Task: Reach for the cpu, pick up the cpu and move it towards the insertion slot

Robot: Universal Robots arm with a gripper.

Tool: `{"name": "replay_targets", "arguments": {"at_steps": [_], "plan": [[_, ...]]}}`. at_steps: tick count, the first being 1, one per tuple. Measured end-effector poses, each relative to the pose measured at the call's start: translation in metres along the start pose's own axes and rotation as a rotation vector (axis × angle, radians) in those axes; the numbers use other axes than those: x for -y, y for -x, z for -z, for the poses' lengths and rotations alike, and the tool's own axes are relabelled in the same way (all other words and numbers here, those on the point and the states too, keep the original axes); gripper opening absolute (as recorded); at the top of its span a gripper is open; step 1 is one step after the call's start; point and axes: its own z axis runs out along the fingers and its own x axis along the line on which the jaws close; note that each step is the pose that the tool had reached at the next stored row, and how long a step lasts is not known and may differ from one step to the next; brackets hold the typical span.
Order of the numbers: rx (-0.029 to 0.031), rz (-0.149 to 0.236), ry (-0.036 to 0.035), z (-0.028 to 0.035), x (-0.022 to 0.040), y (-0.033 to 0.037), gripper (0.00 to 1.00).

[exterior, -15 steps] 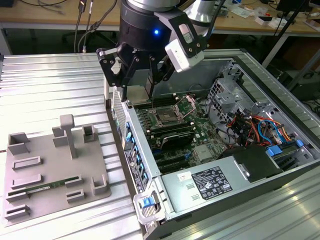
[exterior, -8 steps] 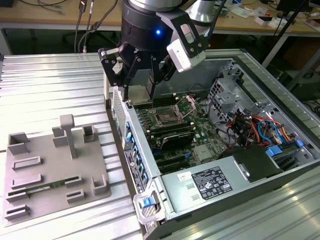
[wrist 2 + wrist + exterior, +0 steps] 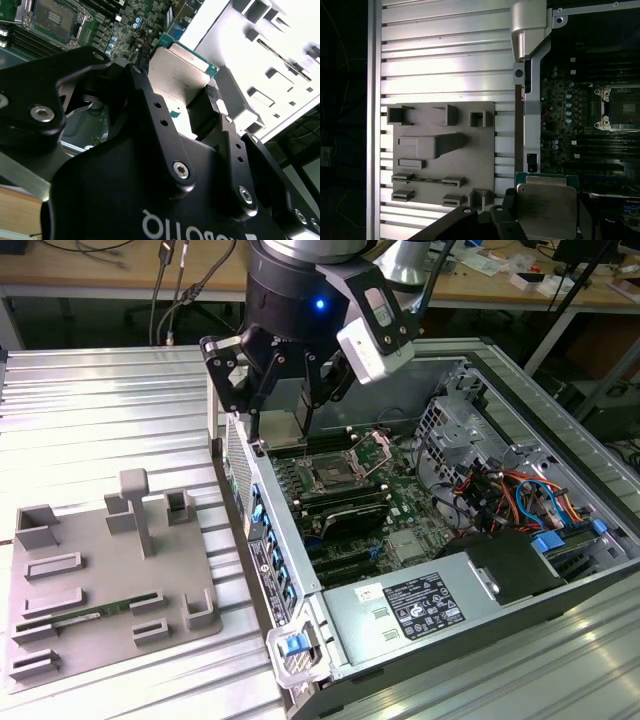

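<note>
The gripper is closed on the cpu, one dark finger pad pressed against the chip's edge in the second wrist view. The chip's silvery face and green border show clearly there, and again in the first wrist view, held between the dark fingers. The pick-up is done, as I judge it; the carry toward the slot is in hand.

In the exterior view the gripper hangs over the near wall of the open case, with the cpu clamped low between the fingers as a pale square. The slot lies on the motherboard at about 4 o'clock from the gripper, near but not yet beneath it. Its metal frame is open and the dark socket bed is bare.

The first wrist view gives the same relation plainly: the slot sits at about 1 o'clock from the held chip, well apart, with the board's dark memory slots between them. In the second wrist view the slot lies at about 10 o'clock from the chip.

The chip is square, so it has no long axis; its edges look roughly parallel to the socket frame in the first wrist view, though I cannot tell corner alignment.

The grey fixture plate lies on the ribbed table outside the case, at about 8 o'clock from the gripper.
</note>
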Motion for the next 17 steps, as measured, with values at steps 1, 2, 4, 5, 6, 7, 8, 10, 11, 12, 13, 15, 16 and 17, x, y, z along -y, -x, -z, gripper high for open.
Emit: {"name": "replay_targets", "arguments": {"at_steps": [1,2,4,5,6,7,8,10,11,12,13,15,16,17], "plan": [[0.0000,0.000,0.0000,0.0000,0.0000,0.0002,0.55],[0.0000,0.000,0.0000,0.0000,0.0000,0.0004,0.55],[0.0000,0.000,-0.0001,0.0000,0.0000,0.0009,0.55],[0.0000,0.000,0.0000,0.0000,0.0000,0.0011,0.55],[0.0000,0.000,0.0000,0.0000,0.0000,0.0014,0.55],[0.0000,0.000,0.0000,0.0000,0.0000,0.0019,0.55],[0.0000,0.000,0.0000,0.0000,0.0000,0.0023,0.55],[0.0000,0.000,0.0000,0.0000,0.0000,0.0028,0.55],[0.0000,0.000,0.0000,0.0000,0.0000,0.0030,0.55],[0.0000,0.000,0.0000,0.0000,0.0000,0.0036,0.55],[0.0000,0.000,0.0000,0.0000,0.0000,0.0040,0.55],[0.0000,0.000,0.0000,0.0000,0.0000,0.0045,0.55],[0.0000,0.000,0.0000,-0.0001,0.0000,0.0048,0.55],[0.0000,0.000,0.0000,-0.0001,0.0000,0.0051,0.55]]}}
